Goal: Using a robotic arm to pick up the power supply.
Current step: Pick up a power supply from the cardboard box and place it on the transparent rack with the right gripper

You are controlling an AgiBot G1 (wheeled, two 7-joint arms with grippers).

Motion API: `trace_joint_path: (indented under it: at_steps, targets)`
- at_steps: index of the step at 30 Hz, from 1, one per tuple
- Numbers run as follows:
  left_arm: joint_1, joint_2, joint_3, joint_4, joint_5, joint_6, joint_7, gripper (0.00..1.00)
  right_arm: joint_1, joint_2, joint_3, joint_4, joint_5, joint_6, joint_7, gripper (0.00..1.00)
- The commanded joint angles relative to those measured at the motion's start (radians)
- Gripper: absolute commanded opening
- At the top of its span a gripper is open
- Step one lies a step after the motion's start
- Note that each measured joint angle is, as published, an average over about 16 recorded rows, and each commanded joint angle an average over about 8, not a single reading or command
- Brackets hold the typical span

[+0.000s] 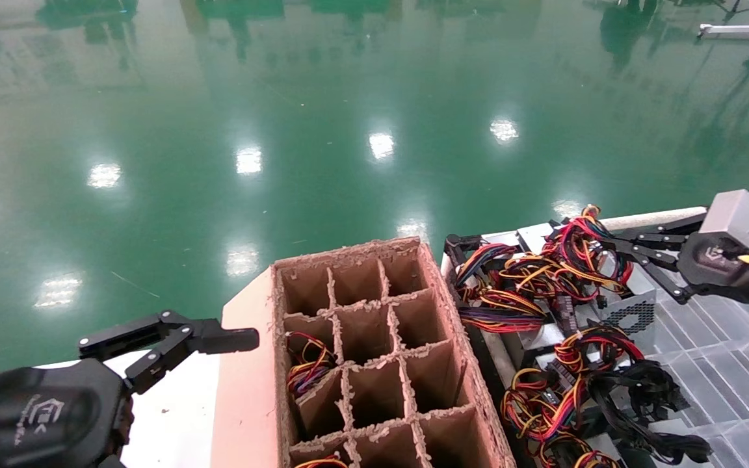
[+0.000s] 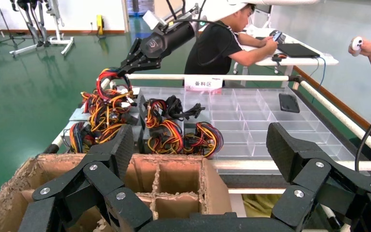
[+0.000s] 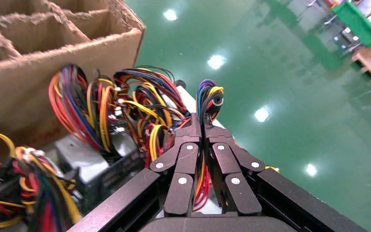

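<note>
Your right pincer [image 3: 200, 126] is clamped on 1 wire bundle [image 3: 207, 99] of the power supply [image 1: 615, 305], far end of table [image 1: 725, 364]. Left pincer [image 1: 218, 338] wide open, empty, beside 1 cardboard box [image 1: 459, 312].

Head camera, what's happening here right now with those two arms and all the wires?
The right gripper is shut on the wire bundle of a power supply in the pile beside the cardboard divider box. The supply's metal body has not yet been lifted. The left gripper hangs open on the box's other side, holding nothing. Two box cells already hold coloured wires.
</note>
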Motion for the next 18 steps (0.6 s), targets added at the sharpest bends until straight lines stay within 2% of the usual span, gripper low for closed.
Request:
trace_joint_path:
  at_steps: [1, 18]
  targets:
    - [0.0, 0.0, 0.0, 0.0, 0.0, 0.0, 0.0, 1.0, 0.0, -0.004, -0.004, -0.003, -0.01, 0.008, -0.017, 0.0]
    - [0.0, 0.0, 0.001, 0.0, 0.0, 0.0, 0.0, 1.0, 0.054, -0.079, -0.016, -0.02, -0.098, 0.038, -0.363, 0.0]
